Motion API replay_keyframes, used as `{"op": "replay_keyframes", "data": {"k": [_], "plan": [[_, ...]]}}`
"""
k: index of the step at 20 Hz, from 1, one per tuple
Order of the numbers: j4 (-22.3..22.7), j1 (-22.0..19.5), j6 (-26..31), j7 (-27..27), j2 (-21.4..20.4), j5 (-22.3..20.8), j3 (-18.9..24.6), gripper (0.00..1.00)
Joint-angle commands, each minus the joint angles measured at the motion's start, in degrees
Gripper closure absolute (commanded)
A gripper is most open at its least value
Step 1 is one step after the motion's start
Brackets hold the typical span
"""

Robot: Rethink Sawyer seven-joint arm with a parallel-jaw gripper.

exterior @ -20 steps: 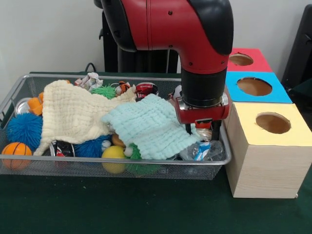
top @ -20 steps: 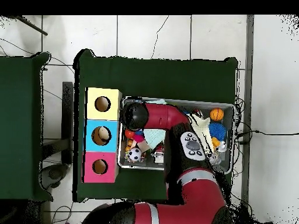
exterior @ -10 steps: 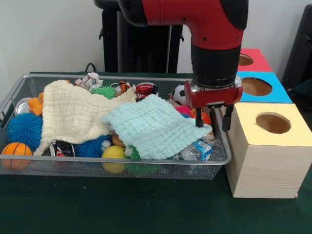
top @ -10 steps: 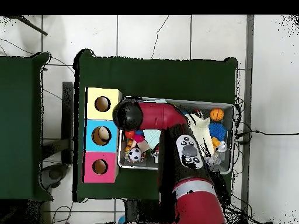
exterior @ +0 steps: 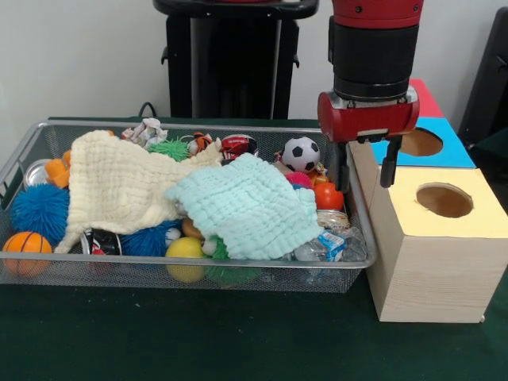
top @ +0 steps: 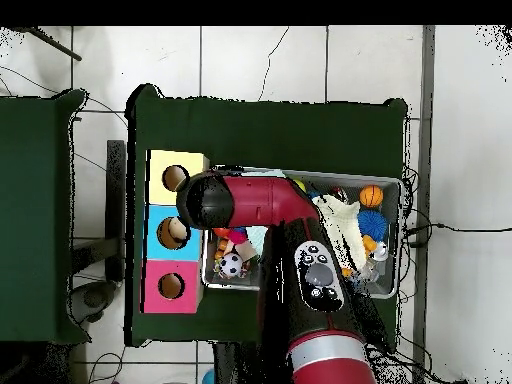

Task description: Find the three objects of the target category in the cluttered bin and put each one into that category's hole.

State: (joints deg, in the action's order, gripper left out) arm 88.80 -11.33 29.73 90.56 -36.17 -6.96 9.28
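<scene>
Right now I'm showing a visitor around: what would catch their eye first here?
The red arm's end effector hangs open and empty above the gap between the wire bin and the yellow-topped box. Next, the two cloths, cream and mint, draped over the balls.

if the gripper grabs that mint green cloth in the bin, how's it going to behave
The mint green cloth drapes loosely over the toys, so it would probably sag and fold. It looks thin, likely light. Its edge covers a plastic bottle, which could shift.
</scene>
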Motion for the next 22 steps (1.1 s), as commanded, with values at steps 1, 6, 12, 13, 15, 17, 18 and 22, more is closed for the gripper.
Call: {"op": "replay_keyframes", "data": {"k": [1, 6, 12, 13, 15, 17, 18, 22], "plan": [[3.97, -1.55, -4.05, 5.78, 2.73, -1.14, 2.36, 0.00], [3.05, -2.33, -5.22, 4.58, 4.26, -1.73, 2.98, 0.00], [-0.37, -1.27, -4.22, 6.76, 6.81, -0.30, 1.31, 0.00], [-0.09, -0.49, -4.87, 9.01, 6.60, 0.30, -0.01, 0.00], [1.92, 2.34, -6.23, 16.80, 5.55, 3.04, -3.99, 0.00], [3.35, 5.95, -6.66, 23.62, 4.07, 5.61, -8.56, 0.00], [3.58, 7.32, -5.37, 25.11, 3.37, 6.34, -10.13, 0.00], [6.69, 9.61, -4.27, 27.06, 1.65, 9.35, -12.56, 0.00]]}}
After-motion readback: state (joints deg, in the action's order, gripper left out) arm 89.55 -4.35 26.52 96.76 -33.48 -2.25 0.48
